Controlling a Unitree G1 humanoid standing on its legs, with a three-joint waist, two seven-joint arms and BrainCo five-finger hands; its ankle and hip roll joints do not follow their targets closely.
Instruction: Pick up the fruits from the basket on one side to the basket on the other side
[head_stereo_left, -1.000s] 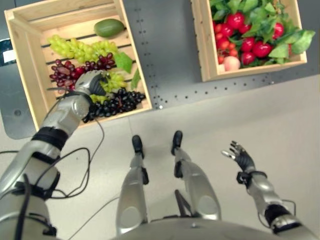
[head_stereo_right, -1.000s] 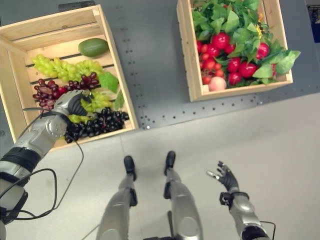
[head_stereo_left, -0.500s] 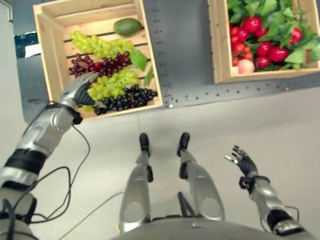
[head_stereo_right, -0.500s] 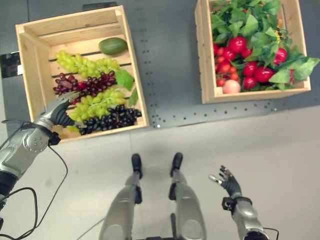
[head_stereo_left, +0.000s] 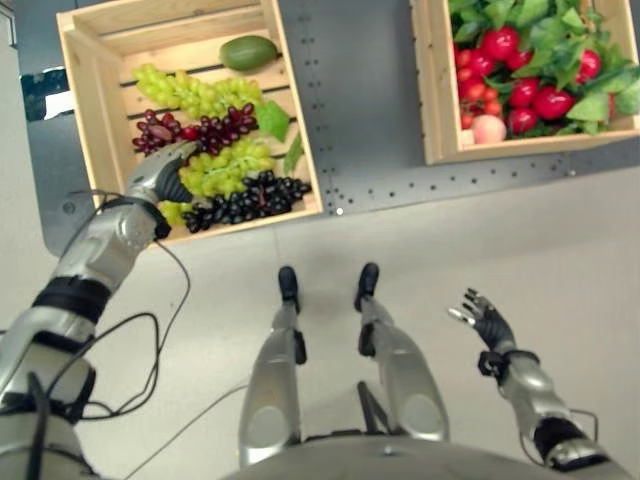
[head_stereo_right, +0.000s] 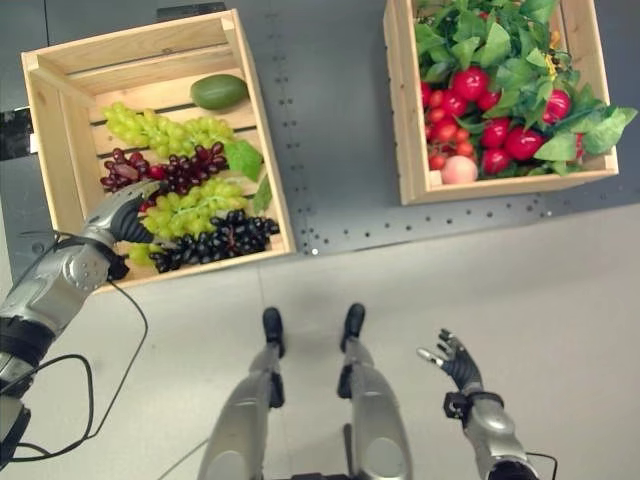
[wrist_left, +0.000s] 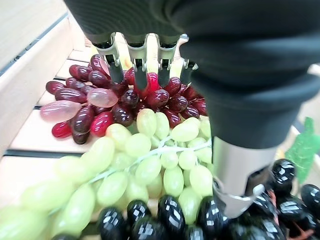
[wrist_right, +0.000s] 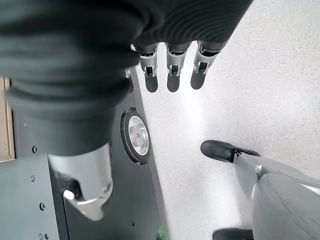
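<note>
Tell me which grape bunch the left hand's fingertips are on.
The red bunch: the left hand has straight fingers with tips resting on it. The green bunch lies under the palm, the black one by the thumb.

Dark perforated platform (head_stereo_left: 360, 110), two wooden crates (head_stereo_left: 85, 120) (head_stereo_left: 432, 110) well apart on it

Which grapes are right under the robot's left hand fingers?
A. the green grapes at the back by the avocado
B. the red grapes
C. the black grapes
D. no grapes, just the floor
B: in the left wrist view the straight fingers of the left hand reach over the red grapes, with a green bunch and the black grapes lying nearer the wrist.
</note>
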